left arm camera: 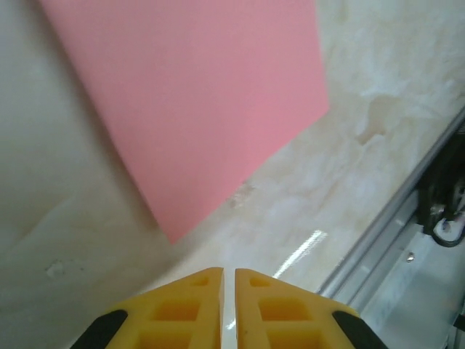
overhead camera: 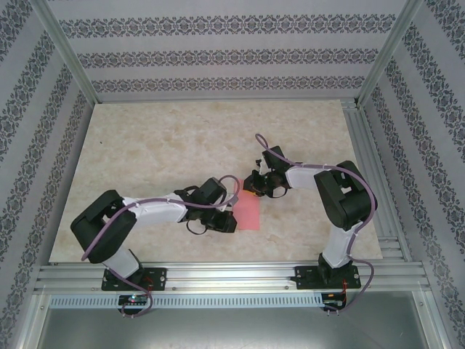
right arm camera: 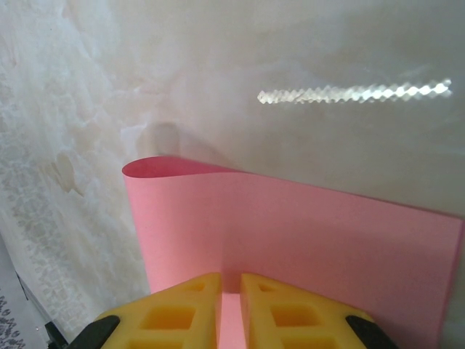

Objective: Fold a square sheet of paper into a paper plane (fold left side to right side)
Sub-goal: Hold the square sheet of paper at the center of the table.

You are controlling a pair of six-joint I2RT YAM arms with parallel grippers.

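Nothing legible found: no text, label, brand, number or sign. The paper (left arm camera: 211, 102) is plain and unmarked on the faces shown. The bands on the wall (overhead camera: 218, 58) are ornament only, without lettering.

I see the thin pinkish-red square sheet of paper (overhead camera: 248, 212) lying toward the tabletop's near edge, about mid-width, one edge lifted and curling over.
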